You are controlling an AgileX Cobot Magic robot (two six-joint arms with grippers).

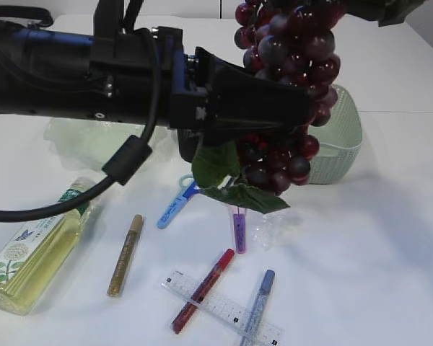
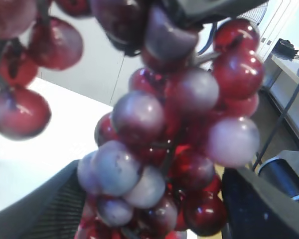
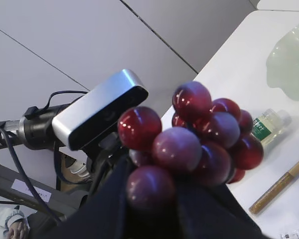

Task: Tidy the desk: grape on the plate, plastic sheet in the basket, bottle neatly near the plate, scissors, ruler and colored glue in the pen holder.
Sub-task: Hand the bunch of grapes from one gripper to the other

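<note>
The grape [image 1: 289, 79] step is in hand: the right jaws pinch the bunch aloft, the left jaws stand spread around its lower part, and the plate [image 1: 94, 140] comes next.

bottle [image 1: 30, 254], near left: green label, print too blurred to read | ruler [image 1: 224, 306], near centre: tick marks, possibly numerals, unreadable
</note>
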